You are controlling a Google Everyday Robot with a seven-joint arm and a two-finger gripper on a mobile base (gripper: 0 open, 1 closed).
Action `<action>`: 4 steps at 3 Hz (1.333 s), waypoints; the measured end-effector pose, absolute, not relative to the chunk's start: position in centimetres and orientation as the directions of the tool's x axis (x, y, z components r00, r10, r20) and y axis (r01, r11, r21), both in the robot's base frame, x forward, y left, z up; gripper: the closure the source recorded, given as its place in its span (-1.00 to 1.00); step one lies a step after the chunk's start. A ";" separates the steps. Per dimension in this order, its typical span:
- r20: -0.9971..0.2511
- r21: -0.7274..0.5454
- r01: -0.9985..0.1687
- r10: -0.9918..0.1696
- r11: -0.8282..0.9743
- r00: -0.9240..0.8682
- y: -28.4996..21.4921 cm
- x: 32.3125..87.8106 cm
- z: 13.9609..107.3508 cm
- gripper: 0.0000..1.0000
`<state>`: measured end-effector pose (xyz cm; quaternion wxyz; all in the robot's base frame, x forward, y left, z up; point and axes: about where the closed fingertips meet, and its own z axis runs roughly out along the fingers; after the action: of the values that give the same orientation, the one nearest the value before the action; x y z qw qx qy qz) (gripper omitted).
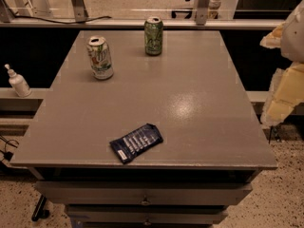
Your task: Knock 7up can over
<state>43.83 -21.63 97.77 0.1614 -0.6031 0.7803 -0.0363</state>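
Observation:
The 7up can [100,57] is white and silver with green lettering. It stands upright, slightly tilted, on the grey table [190,103] at the far left. My gripper [284,96] shows as pale yellowish parts at the right edge of the camera view, beyond the table's right side. It is far from the can and touches nothing.
A darker green can [153,36] stands upright at the table's far middle. A dark blue snack packet [136,142] lies flat near the front edge. A small white pump bottle [18,82] stands on a ledge to the left. Drawers sit under the tabletop.

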 end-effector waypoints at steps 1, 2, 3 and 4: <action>-0.208 -0.251 -0.929 -0.953 0.270 -0.220 -21.6 43.8 97.8 -1.00; -0.238 -0.240 -0.929 -0.945 0.280 -0.223 -21.3 44.0 97.4 -1.00; -0.374 -0.185 -0.932 -0.900 0.311 -0.226 -18.4 46.0 95.8 -1.00; -0.510 -0.137 -0.937 -0.834 0.321 -0.211 -14.3 48.6 94.8 -1.00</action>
<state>48.62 -14.30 94.75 0.2554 -0.5740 0.7715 0.1009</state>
